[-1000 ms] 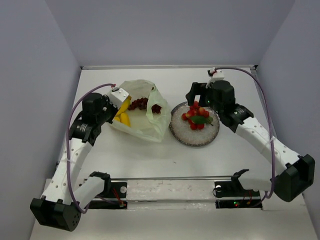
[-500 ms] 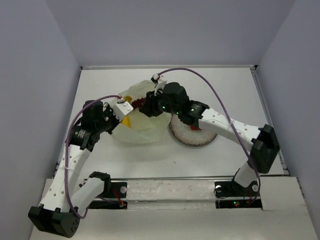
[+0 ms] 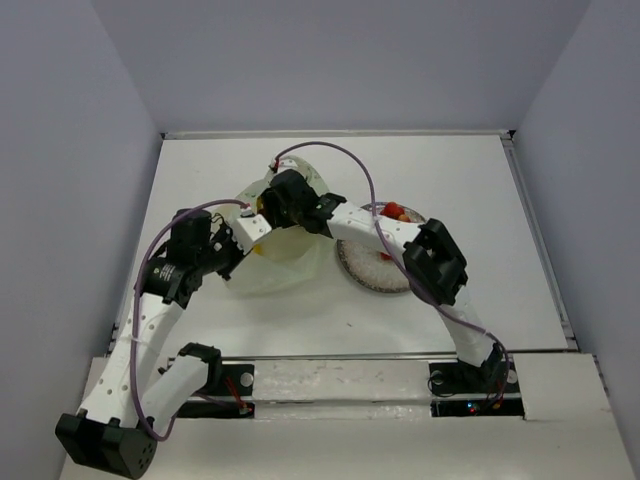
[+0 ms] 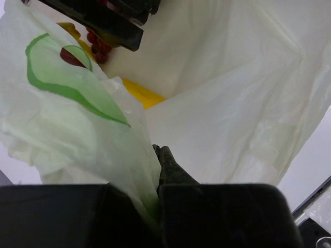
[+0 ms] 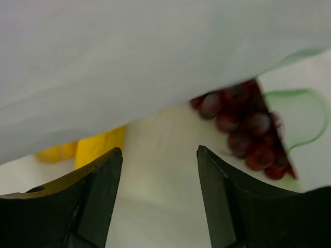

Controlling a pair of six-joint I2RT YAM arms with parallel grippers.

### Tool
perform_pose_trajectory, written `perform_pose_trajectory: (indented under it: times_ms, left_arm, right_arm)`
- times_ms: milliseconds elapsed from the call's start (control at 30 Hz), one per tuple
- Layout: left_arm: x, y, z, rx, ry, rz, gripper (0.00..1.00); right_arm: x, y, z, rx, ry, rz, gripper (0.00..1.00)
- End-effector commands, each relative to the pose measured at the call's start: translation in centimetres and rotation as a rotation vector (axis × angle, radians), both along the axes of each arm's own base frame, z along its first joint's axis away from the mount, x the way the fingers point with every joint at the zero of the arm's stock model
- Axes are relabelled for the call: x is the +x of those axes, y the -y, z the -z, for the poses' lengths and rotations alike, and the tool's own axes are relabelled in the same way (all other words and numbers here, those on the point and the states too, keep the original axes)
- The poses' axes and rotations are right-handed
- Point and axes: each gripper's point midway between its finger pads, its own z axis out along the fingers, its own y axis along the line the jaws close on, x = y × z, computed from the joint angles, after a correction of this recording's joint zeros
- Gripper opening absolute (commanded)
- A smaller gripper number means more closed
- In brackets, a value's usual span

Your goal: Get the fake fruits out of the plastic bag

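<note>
Fruits, fake, part lot — grapes [image 5: 248, 129], dark red, and a yellow fruit [image 5: 98, 147] lie inside the bag [image 3: 280, 262]; red pieces [image 3: 395, 210] sit on the plate [image 3: 372, 272], largely hidden by the right arm [image 3: 430, 255] crossing above it. Bag: thin, crinkly, pale yellow-green with a green printed mark, lying on the table [image 3: 480, 180] left of centre, just beside the plate; whether the two touch cannot be told. Left fingers [image 4: 173, 173]: pressed together on a fold of the bag's edge, the film gathered between them. The left wrist view shows the interior past that fold — yellow fruit on the bag's floor, grapes farther in, one dark red piece [image 4: 70, 56] showing through the film under the green mark. Right fingers [image 5: 98, 196]: spread, nothing between them, inside the bag under an overhanging sheet of film; grapes lie ahead and to their right, yellow fruit ahead and to their left, neither touched. Plate: round, speckled grey, on the table right of the bag. Left arm [image 3: 150, 300]: reaches from the near left corner to the bag's left side.
</note>
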Motion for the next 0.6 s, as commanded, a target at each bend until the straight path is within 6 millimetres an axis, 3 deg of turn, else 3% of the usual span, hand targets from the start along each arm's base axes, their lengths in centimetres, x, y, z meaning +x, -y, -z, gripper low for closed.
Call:
perform_pose_trajectory:
  times_ms: [0,100,267,300,400,433,567]
  left_arm:
    - [0.4,0.8,-1.6,-0.068,0.077,-0.005,0.09]
    - [1.0,1.2,-1.8,-0.094,0.087,-0.005,0.06]
    - [1.6,2.0,-1.4,-0.113,0.067,0.017,0.06]
    - [1.7,2.0,-1.5,-0.115,0.071,0.012,0.06]
    - [2.2,2.2,-1.9,-0.121,0.085,0.015,0.06]
    - [2.3,2.2,-2.0,-0.122,0.089,0.013,0.06]
    - [2.7,2.3,-2.2,-0.119,0.086,0.019,0.06]
  right_arm:
    - [5.6,2.9,-2.8,-0.191,0.26,0.187,0.67]
    - [6.8,5.3,-1.0,-0.315,0.305,0.292,0.78]
    - [7.3,6.9,1.3,-0.442,0.33,0.316,0.96]
    - [7.4,7.1,2.6,-0.479,0.328,0.304,1.0]
    - [7.8,7.1,4.1,-0.501,0.31,0.271,1.0]
    - [7.4,6.2,4.8,-0.478,0.287,0.219,1.0]
    - [8.7,5.8,7.0,-0.46,0.247,0.174,1.0]
